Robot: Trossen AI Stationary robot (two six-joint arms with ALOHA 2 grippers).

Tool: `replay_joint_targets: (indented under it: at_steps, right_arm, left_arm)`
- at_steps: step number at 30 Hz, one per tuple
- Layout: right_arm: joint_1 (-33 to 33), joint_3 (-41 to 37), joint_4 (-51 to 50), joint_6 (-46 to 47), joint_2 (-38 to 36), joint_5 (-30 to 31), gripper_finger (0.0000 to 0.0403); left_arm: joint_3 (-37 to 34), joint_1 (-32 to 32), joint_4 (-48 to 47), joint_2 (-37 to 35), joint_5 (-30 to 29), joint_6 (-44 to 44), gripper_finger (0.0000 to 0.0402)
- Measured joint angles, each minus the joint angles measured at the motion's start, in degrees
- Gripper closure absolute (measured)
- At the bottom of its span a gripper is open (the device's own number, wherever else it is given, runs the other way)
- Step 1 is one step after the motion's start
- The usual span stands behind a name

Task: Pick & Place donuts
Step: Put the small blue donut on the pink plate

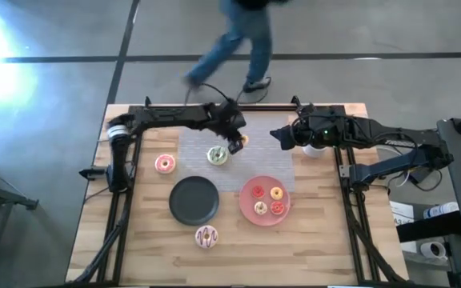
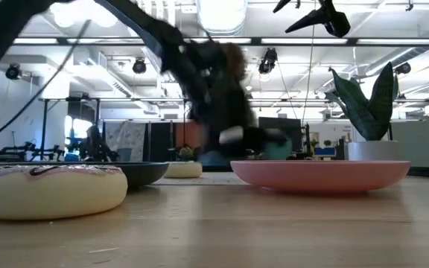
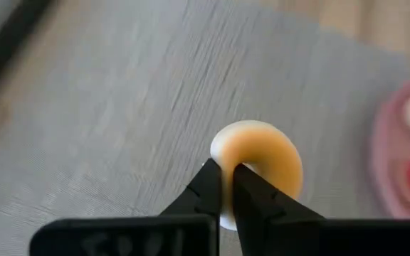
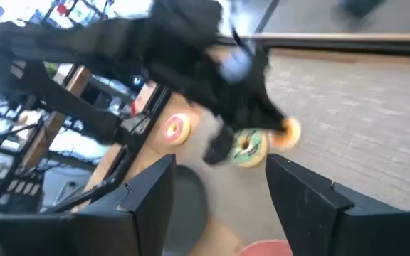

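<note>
My left gripper (image 1: 235,142) reaches over the grey mat's far part and is shut on a small orange donut (image 3: 262,160), which also shows in the right wrist view (image 4: 289,131). The green-iced donut (image 1: 217,155) lies flat on the mat just beside it. A pink-iced donut (image 1: 164,164) lies on the wood to the left. The white dark-drizzled donut (image 1: 206,236) lies near the table's near edge (image 2: 51,190). Small red and yellow donuts (image 1: 266,200) lie on the pink plate. My right gripper (image 1: 282,136) hovers open at the mat's far right, touching nothing. My left gripper pinches the orange donut's ring wall (image 3: 228,186) between its two fingers; one finger (image 3: 208,186) is on the outer rim and the other covers the hole side. The fingers come from above, slanting down. The donut lies roughly flat in the hold, lifted clear of the mat.
A round black plate (image 1: 194,200) sits left of the pink plate (image 1: 246,210) on the near half of the table. A white plant pot stands under my right arm. A person (image 1: 242,40) walks past beyond the far edge. Bare wood lies along the near edge.
</note>
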Motion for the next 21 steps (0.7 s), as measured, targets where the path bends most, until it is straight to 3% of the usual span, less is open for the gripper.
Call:
replay_joint_targets:
  at_steps: [3, 7, 12, 16, 21]
  right_arm:
    - [0.0, -0.8, 1.8, 0.7, 0.1, -0.7, 0.0193]
    - [0.0, -2.2, 6.5, 0.9, 0.0, -1.6, 0.0193]
    - [2.9, -4.0, 18.8, -7.7, 0.8, -1.6, 0.0194]
    - [5.9, -3.7, 21.1, -14.4, 3.4, 2.6, 0.0203]
    - [8.1, -1.1, 21.3, -22.3, 9.3, 4.4, 0.0211]
  left_arm:
    - [-1.3, -2.5, 2.1, -6.1, -2.2, 4.0, 0.0400]
    - [-6.0, -8.5, 10.5, -15.7, -13.2, 12.1, 0.0401]
    - [-16.4, -15.8, 26.0, -26.5, -25.1, 14.6, 0.0401]
    - [-24.2, -18.8, 36.3, -31.3, -33.4, 16.1, 0.0401]
    - [-26.2, -19.0, 39.2, -31.9, -34.5, 16.7, 0.0401]
